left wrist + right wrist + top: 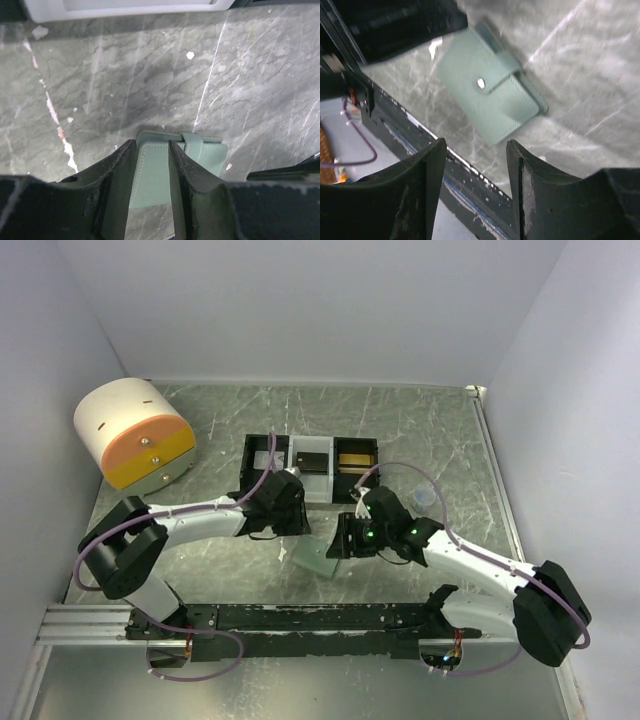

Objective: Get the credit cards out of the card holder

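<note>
a scratched grey marbled tabletop [420, 430] sat inside plain white walls. low over it, the left gripper [151, 145] had its two fingers parted, and through the gap i could see the sage-green face of the card holder [200, 152]. one finger overlapped the holder's panel, but whether either finger actually touched it i couldn't tell. nothing was pinched. just across from it the right gripper [476, 145] hung above the table with its fingers about half open and nothing between them. the holder lay flat between the two grippers, folded closed, its strap pressed down on the snap [481, 83], and no credit cards showed anywhere. it sat near the black rail [300, 618] along the front edge. further back stood a black-and-white three-compartment tray [311, 443] and, off to the left, a cream and orange drum [135, 435]. the trouble i'd expect: the top looked slick, so a downward or sideways nudge from the left fingers could skate the holder toward the rail. the two grippers were also crowded close enough to knock each other. and with the snap fastened, tugging at the strap could drag the whole holder instead of opening it.
</note>
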### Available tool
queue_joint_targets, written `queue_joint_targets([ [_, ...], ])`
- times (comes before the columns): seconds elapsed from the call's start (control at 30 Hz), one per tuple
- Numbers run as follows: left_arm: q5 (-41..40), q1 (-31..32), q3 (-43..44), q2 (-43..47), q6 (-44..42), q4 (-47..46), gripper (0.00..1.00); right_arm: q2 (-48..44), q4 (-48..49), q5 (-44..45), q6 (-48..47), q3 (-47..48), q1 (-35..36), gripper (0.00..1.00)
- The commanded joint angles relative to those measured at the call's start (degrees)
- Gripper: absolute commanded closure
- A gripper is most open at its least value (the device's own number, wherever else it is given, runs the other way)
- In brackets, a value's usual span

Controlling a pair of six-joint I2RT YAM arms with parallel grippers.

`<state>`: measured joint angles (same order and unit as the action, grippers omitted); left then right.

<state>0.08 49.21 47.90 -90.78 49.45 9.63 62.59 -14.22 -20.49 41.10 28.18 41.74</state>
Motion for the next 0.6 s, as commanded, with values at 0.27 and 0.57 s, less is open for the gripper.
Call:
queue_joint_targets([
  [0.27, -7.50, -0.11, -12.64, 21.92, 10.80, 7.62, 0.51, 12.15, -1.66, 7.09, -13.30, 12.82, 3.96, 0.61],
  [0.57, -12.86, -0.31, -18.44, 38.46, 15.40, 14.48, 0.36, 19.70, -5.69, 17.38, -17.43, 18.58, 11.63, 0.67],
])
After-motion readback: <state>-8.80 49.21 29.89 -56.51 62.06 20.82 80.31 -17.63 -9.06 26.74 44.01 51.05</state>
